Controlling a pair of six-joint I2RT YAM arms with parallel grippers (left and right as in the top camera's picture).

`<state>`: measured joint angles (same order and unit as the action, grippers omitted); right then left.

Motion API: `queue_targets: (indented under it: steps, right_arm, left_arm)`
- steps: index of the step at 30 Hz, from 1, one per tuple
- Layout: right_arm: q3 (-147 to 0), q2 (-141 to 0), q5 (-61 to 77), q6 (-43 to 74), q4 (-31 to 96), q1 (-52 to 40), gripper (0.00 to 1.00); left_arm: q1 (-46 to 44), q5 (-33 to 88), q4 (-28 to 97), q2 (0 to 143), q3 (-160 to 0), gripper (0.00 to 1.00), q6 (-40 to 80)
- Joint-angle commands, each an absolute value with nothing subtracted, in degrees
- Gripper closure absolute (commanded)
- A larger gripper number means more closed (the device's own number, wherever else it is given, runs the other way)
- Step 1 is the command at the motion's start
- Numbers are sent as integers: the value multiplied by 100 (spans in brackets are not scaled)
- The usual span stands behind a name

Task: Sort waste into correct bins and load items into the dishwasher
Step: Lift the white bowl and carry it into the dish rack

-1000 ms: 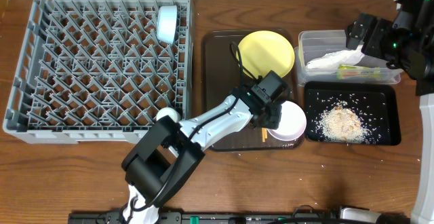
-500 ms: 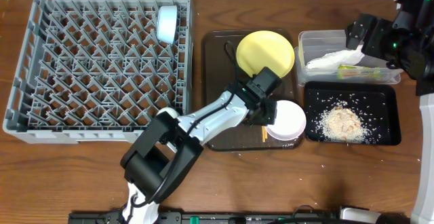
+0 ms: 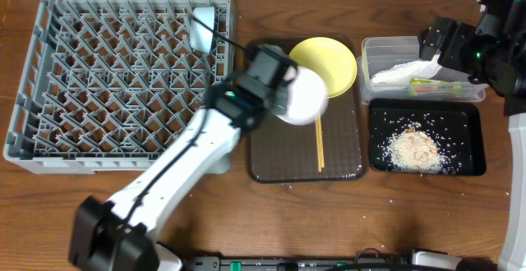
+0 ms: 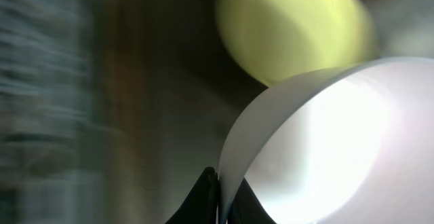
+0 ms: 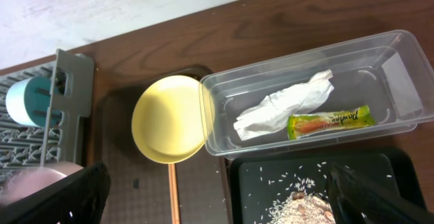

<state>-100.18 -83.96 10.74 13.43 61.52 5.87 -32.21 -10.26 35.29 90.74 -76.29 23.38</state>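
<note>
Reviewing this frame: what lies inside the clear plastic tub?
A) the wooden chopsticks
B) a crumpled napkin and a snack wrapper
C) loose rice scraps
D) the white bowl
B: the right wrist view shows the white napkin and the orange-and-green wrapper lying in the clear tub, while the rice sits in the black tray.

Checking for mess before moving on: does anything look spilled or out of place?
A few stray rice grains lie inside the black tray, around the rice pile. Nothing else stands out.
</note>
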Motion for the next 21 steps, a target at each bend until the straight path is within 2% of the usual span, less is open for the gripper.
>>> queue_targets:
  steps: [1, 10, 21]
  right_arm:
    - [-10073, -8392, 1118, 1413, 6158, 635, 1]
    - [-10071, -8392, 1118, 1413, 6158, 635, 1]
    - [-10071, -8392, 1118, 1413, 6158, 635, 1]
  left_arm:
    - [-2867, -3629, 3555, 8978, -7629, 92, 1695]
    - [-2475, -6879, 3326, 9406, -7629, 93, 1135]
    - [-2477, -8366, 2910, 10571, -7629, 93, 1142]
